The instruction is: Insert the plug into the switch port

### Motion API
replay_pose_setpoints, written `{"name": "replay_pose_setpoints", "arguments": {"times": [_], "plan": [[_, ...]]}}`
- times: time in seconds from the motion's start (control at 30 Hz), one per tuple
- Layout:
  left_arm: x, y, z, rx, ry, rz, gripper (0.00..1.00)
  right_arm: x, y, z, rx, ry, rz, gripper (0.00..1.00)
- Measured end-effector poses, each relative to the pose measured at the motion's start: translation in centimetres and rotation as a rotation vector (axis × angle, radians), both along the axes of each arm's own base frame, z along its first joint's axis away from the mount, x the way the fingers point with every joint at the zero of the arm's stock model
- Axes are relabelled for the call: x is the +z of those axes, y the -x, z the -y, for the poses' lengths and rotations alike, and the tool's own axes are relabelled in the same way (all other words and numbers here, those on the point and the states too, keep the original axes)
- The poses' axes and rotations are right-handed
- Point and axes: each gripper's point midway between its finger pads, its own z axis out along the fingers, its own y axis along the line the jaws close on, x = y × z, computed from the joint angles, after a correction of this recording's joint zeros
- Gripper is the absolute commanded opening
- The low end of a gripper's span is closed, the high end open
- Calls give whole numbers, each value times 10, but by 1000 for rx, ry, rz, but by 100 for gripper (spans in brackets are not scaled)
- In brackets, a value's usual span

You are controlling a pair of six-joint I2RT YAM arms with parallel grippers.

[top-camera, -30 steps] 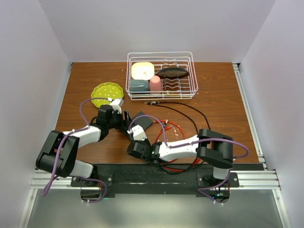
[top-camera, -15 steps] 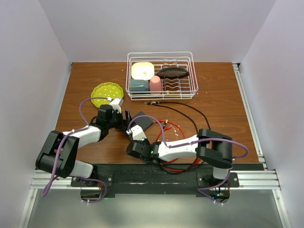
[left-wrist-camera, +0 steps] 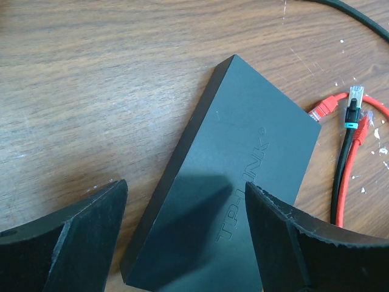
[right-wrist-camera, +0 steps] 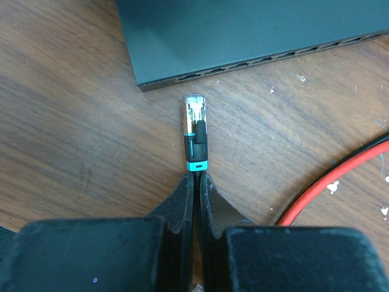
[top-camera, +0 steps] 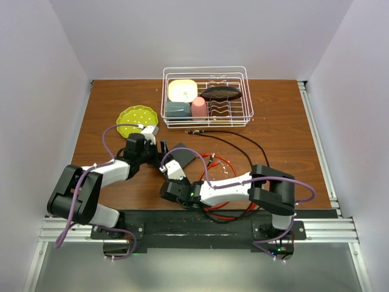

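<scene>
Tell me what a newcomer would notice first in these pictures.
The right claw, shut on a teal-banded plug, aims it at the socket row of the black switch, just short of it. The left claw hangs open over that switch, and a white wire rack sits at the far side of the table.

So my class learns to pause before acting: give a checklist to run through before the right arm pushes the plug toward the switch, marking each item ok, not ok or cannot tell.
1. Grip: the clear-tipped black plug with teal band sits in the shut right jaws: ok.
2. Plug tip faces the socket edge of the flat matte-black switch: ok.
3. Tip lined up with one socket: cannot tell.
4. Switch braced: not ok; left jaws stand open astride it.
5. The thin red cable lies off the plug's path: ok.
</scene>
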Motion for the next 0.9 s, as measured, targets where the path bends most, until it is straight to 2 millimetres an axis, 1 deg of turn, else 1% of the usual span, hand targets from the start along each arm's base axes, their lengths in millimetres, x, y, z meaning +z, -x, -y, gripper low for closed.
{"name": "replay_pose_setpoints", "arguments": {"times": [0.37,0.9], "plan": [[-2,0,0,-1,-1,-5,82,0,-4,-10,-8,10,8,0],[-2,0,3,-13,9,-3,82,1,-7,-6,-60,17,17,0]]}}
